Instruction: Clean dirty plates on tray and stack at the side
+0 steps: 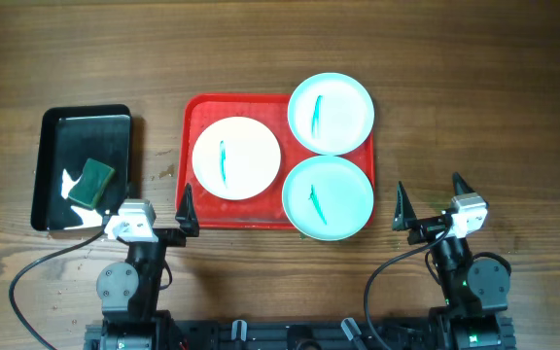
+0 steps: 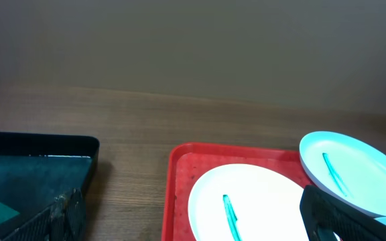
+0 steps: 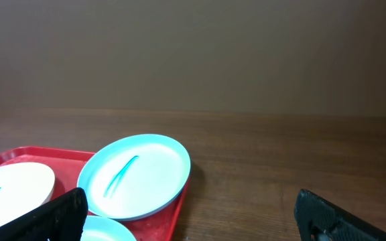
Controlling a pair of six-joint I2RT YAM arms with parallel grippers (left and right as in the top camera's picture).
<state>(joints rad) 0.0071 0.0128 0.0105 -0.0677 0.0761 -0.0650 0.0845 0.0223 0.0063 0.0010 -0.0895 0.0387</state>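
While the left hand [image 1: 152, 209] and right hand [image 1: 431, 199] are hanging released and empty over the table's [image 1: 474, 78] near edge, three smeared plates are sitting on one red tray [image 1: 191, 209]: a white plate [image 1: 236, 157] left, a far aqua plate [image 1: 331, 114] and a near aqua plate [image 1: 328, 197] right. Both aqua ones are overhanging its rim, so wiping pressure risks tipping them. One sponge [image 1: 92, 183] is lying in one black tray [image 1: 52, 194].
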